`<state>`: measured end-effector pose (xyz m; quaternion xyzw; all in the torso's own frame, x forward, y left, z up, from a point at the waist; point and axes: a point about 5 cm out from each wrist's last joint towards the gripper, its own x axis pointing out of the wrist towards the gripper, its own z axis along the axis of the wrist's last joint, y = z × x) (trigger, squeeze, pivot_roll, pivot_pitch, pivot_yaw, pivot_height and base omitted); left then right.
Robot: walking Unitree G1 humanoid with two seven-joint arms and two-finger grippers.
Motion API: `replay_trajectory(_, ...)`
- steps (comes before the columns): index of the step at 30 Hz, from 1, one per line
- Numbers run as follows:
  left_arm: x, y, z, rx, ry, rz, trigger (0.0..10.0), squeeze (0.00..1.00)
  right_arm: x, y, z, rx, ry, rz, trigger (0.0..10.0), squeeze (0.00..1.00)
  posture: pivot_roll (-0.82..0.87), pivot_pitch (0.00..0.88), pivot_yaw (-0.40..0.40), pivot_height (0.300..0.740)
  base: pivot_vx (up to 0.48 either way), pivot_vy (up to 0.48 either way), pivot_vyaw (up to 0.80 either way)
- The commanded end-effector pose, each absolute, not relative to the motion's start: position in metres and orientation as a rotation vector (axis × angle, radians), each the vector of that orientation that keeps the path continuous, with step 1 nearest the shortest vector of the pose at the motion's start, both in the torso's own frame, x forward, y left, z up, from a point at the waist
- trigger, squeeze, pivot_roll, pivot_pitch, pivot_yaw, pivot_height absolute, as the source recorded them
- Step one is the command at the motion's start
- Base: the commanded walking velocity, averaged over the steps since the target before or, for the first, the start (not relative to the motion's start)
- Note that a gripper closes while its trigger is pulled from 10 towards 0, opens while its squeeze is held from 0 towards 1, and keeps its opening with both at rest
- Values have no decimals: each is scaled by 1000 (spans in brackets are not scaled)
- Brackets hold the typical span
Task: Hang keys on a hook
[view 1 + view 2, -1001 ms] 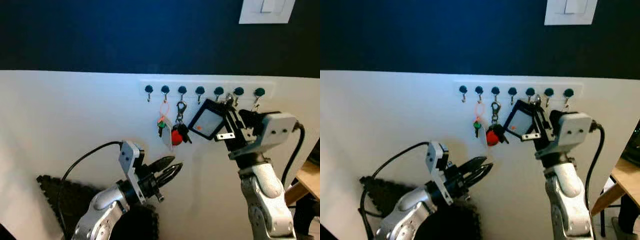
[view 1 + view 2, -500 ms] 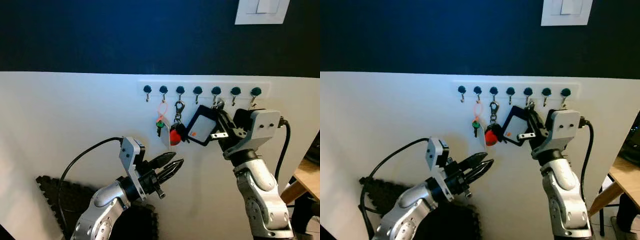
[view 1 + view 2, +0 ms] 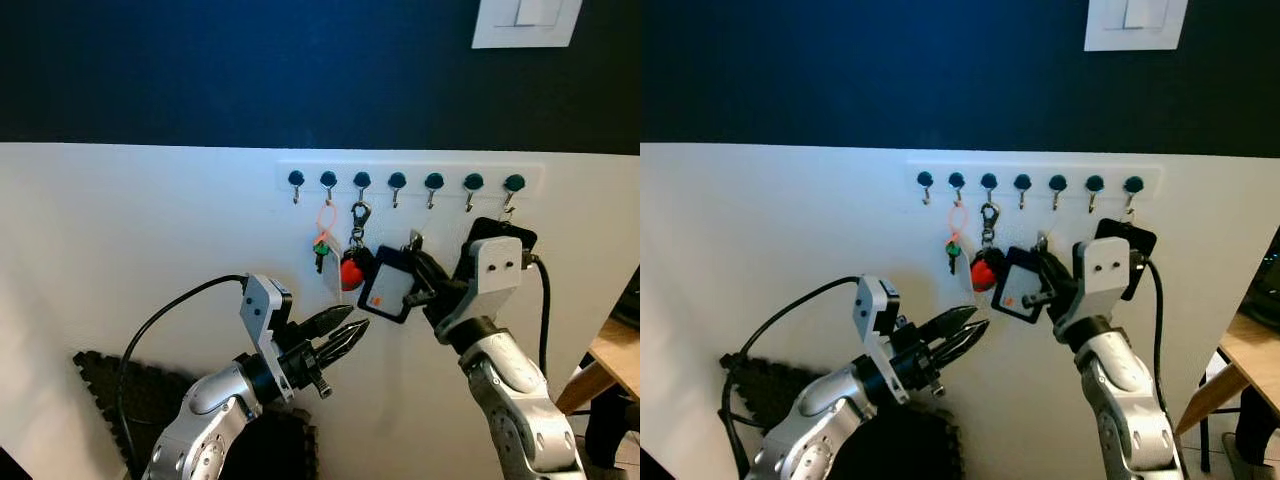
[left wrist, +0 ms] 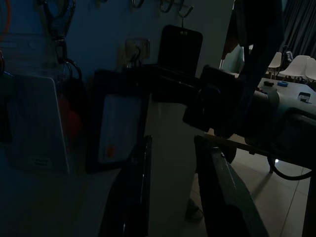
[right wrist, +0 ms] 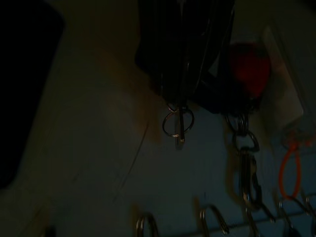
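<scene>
Right gripper (image 3: 415, 287), pinching the card holder with keys (image 3: 388, 292), is dropping below the hooks (image 3: 433, 184); not hung. Left gripper (image 3: 345, 335) spread, idling.

The wall (image 3: 150, 260) is white below and deep navy above, with a white switch plate (image 3: 526, 22) set on the navy band. A white rail carries seven dark teal-capped hooks (image 3: 397, 181) with silvery shanks. From them hang an orange loop (image 3: 327, 217) with a green tag (image 3: 321, 248), and a silver clasp (image 3: 358, 213) over a red fob (image 3: 351, 274). The card holder (image 3: 388, 291) is black-framed with a pale face and a small orange mark. Both arms are silver with black fingers, the left hand (image 3: 352, 334) and the right hand (image 3: 418, 290) alike. A black cable (image 3: 160, 325) runs beside a black mat (image 3: 130, 400).
</scene>
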<state>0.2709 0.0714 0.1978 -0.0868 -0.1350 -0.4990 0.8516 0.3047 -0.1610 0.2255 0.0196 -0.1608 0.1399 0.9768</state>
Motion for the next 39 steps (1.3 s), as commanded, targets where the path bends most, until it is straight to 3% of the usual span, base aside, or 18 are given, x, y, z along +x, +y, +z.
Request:
replay_trajectory(1, 270, 71, 200, -174, -287, -1052, 10000, 0, 301, -159, 231, 42, -380, 291, 10000, 0, 62, 62, 54, 740, 0, 0, 0)
replay_trajectory(17, 270, 71, 201, -177, -295, -1050, 10000, 0, 303, -164, 280, 56, -585, 297, 10000, 0, 64, 58, 51, 740, 0, 0, 0)
replay_trajectory(39, 271, 70, 202, -176, -298, -1052, 10000, 0, 308, -183, 262, 85, -480, 191, 10000, 0, 62, 58, 52, 740, 0, 0, 0)
